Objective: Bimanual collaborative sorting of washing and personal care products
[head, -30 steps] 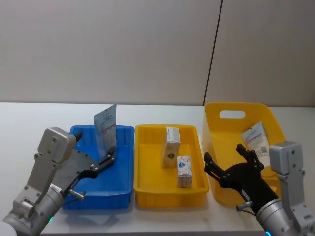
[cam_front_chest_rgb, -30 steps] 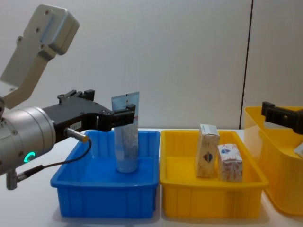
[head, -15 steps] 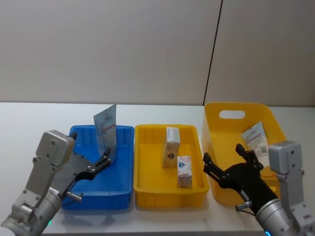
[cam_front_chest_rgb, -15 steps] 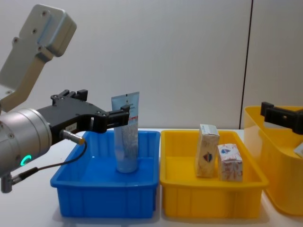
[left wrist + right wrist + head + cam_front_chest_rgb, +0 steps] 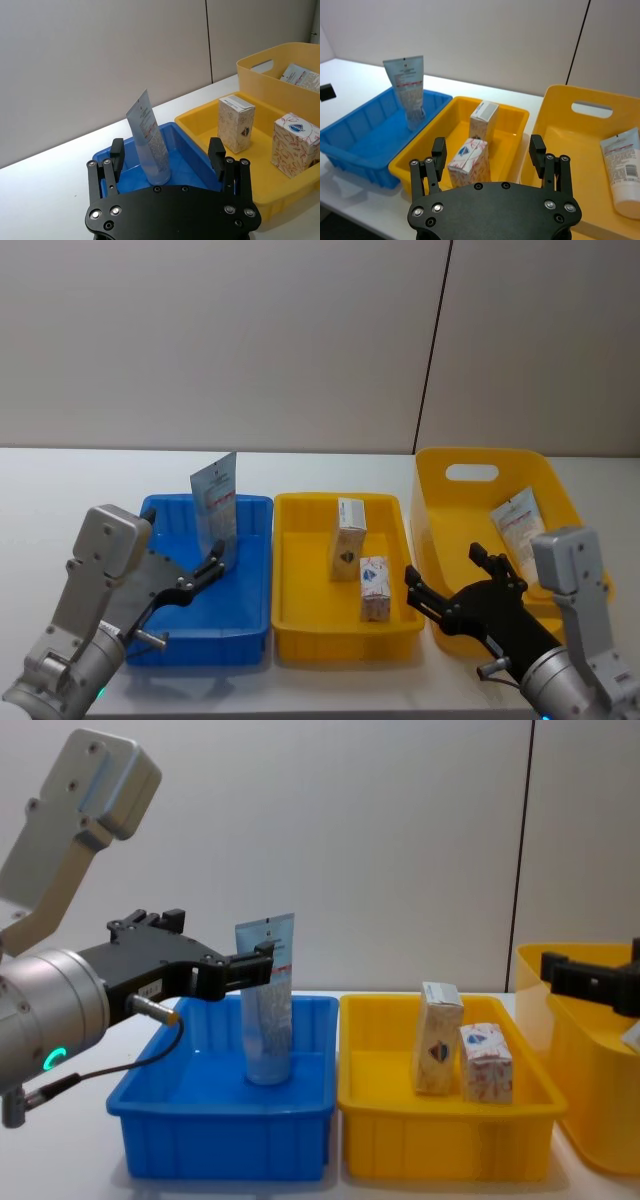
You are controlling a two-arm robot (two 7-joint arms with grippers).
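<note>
A pale blue tube [image 5: 215, 505] stands upright, crimped end up, at the back of the blue tray [image 5: 190, 640]. My left gripper [image 5: 215, 562] is open just on the near side of it, and the tube [image 5: 148, 142] shows beyond the gap between its fingers, untouched. Two cartons, one taller [image 5: 350, 525] and one shorter [image 5: 374, 588], stand in the middle yellow tray [image 5: 345, 645]. Another tube [image 5: 518, 523] leans inside the yellow basket [image 5: 480, 455] on the right. My right gripper [image 5: 445, 568] is open and empty, near the front where the yellow tray and the basket meet.
The three containers sit side by side on a white table [image 5: 70, 480], which has free surface to the left of the blue tray. A grey wall stands close behind. The basket's walls are higher than the trays'.
My left gripper drew back a little from the standing tube, then stayed still. My right gripper has shifted left, toward the middle yellow tray. Tubes and cartons have not moved.
</note>
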